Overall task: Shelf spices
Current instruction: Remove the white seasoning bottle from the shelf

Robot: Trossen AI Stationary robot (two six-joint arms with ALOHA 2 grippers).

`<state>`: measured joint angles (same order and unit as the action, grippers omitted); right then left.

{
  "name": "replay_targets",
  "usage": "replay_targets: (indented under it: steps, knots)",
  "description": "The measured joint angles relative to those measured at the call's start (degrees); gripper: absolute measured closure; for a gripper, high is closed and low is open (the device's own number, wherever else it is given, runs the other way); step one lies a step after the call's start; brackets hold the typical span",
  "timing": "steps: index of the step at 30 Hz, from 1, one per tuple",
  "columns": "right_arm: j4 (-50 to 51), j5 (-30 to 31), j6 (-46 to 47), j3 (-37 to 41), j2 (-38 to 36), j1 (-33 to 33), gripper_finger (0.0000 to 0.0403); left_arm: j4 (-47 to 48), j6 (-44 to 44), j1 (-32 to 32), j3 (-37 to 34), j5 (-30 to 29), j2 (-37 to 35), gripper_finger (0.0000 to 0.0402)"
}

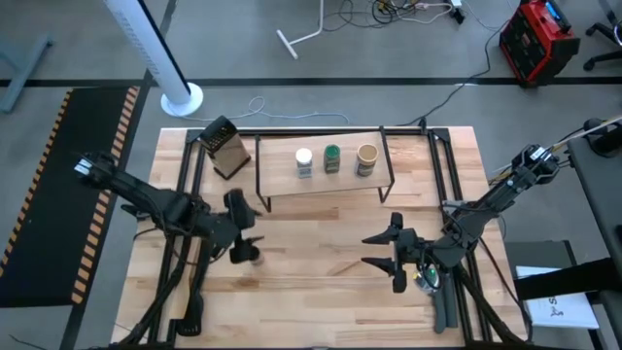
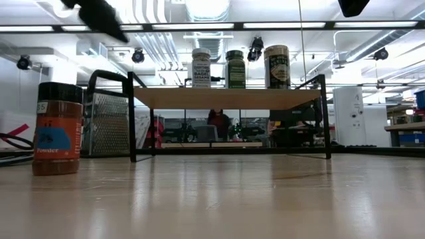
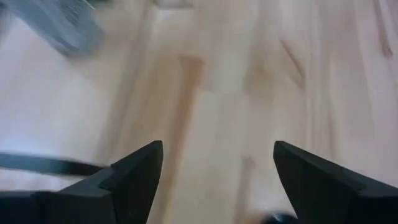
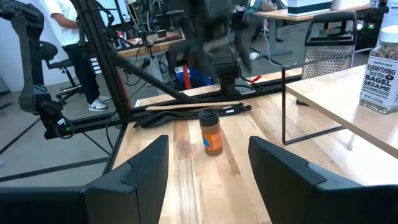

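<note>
Counting from the high view, three of the four spice jars are already stood on the shelf (image 1: 321, 185): the white-lidded jar (image 1: 304, 161), the green-lidded jar (image 1: 332, 158) and the wider tan jar (image 1: 366, 159), set in a row along the wooden top board, near the far edge of the tabletop (image 1: 321, 292). One jar is left to be shelved: the dark-lidded jar (image 1: 247, 253), seen upright on the bare tabletop, nearer the left edge, well apart from the shelf.

Contents are noted only partly. An orange-brown powder is seen through the dark-lidded jar in the low view (image 2: 58, 129); the white-lidded jar's label reads as a bagel sesame blend in the right wrist view (image 4: 380, 78). The other two jars' contents cannot be told.

The left end effector (image 1: 240, 233) is held just beside and above the dark-lidded jar, fingers spread wide, nothing gripped. The right end effector (image 1: 385, 261) is parked near the middle of the tabletop, part open and empty.

A boxy metal grater (image 1: 224, 148) is stood just off the shelf's left end.
</note>
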<state>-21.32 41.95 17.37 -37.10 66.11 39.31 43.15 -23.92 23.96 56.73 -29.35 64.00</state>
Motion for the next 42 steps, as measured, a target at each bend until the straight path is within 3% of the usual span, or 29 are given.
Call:
replay_targets:
  steps: [3, 10, 17, 21, 25, 42]
  knots:
    - [-0.01, 0.00, 0.02, 0.00, 0.00, 0.00, 0.0204, 4.36, 2.26, -3.67, 6.60, -0.49, 1.32, 0.0110]
    - [0.00, 0.00, 0.02, 0.00, 0.28, 0.00, 0.0204, 7.09, 11.73, -17.38, 14.79, 6.81, 5.91, 0.0116]
    - [0.13, -0.61, 0.02, 0.00, 0.39, 0.02, 0.0204, 6.60, 20.02, -32.74, 17.75, 21.39, 12.09, 0.0110]
    - [0.12, -1.56, -0.29, 0.00, 0.39, 0.02, 0.0204, 6.36, 23.47, -38.22, 18.24, 23.65, 15.13, 0.0108]
    - [0.11, -1.70, -0.52, 0.00, 0.39, 0.02, 0.0204, 2.72, 24.95, -41.24, 18.25, 27.66, 17.84, 0.0108]
    - [0.13, -1.90, -0.85, 0.00, 0.42, 0.02, 0.0204, -4.86, 29.65, -42.44, 21.60, 28.60, 25.56, 0.0082]
